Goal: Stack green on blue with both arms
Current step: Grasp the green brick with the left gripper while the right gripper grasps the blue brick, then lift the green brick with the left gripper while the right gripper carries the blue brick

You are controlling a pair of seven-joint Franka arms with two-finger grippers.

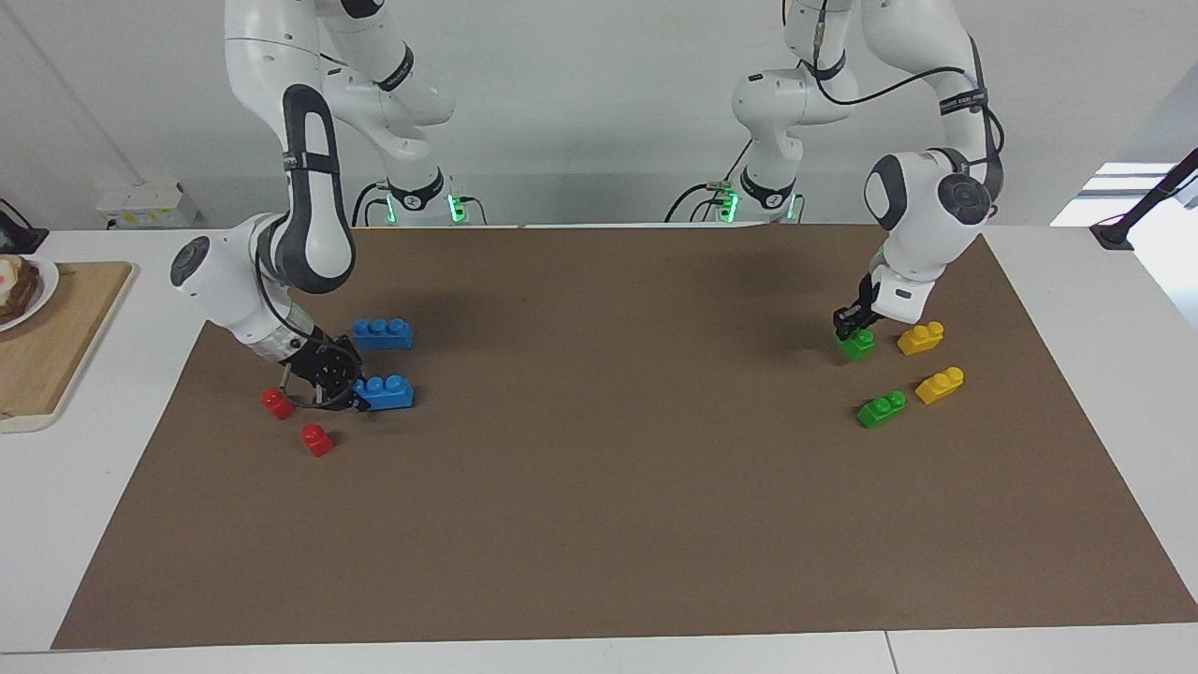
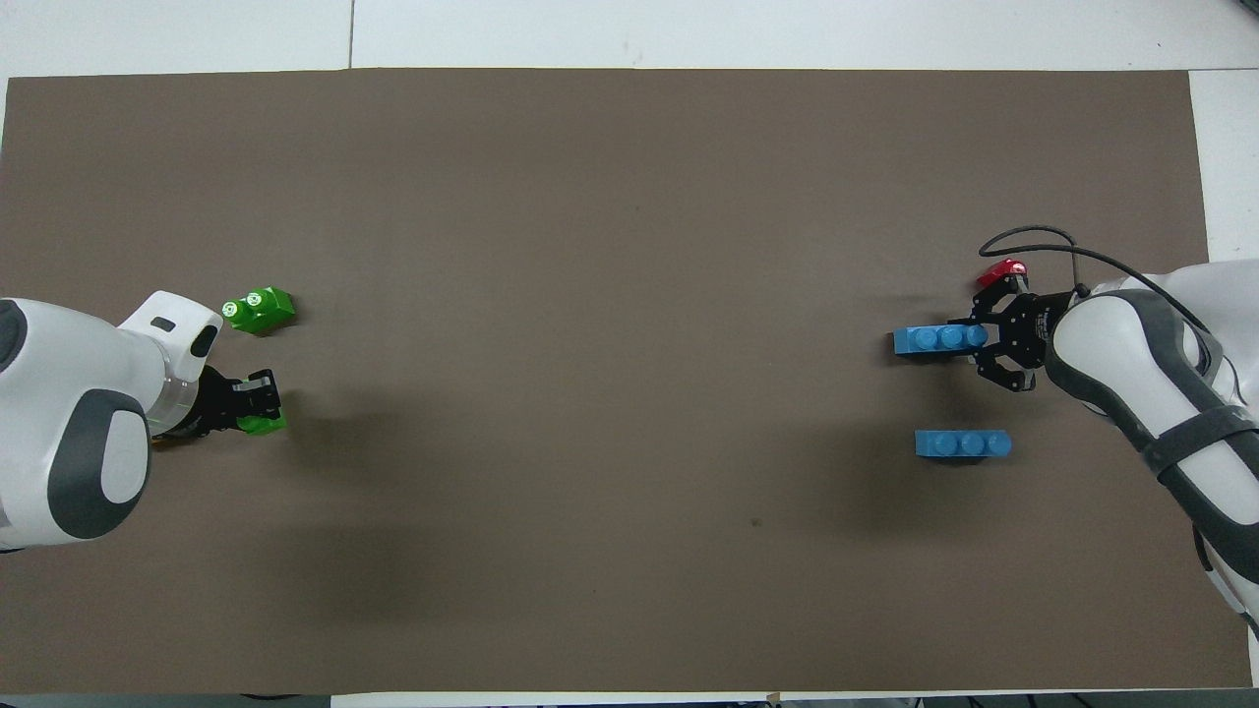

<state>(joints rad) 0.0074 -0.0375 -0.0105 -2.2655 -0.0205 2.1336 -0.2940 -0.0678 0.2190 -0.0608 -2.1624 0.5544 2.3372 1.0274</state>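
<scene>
While left hand (image 1: 854, 329) clamps green brick (image 1: 858, 344), right hand (image 1: 348, 390) clamps blue brick (image 1: 386, 392) (yellow bricks (image 1: 921, 338) facing view only).

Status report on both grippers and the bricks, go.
Left gripper shut on green brick. Right gripper shut on blue brick, the one farther from the robots. Green brick just lifted, blue not yet. Brown mat between them bare.

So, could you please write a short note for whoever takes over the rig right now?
Left claw: shut on the green brick, just off the mat at the left arm's end.
Right claw: shut on one end of the blue brick at the right arm's end.
Spare green brick and spare blue brick lie untouched.
Done: both grasps. Left: finish lifting, bring together, press green onto blue.
</scene>
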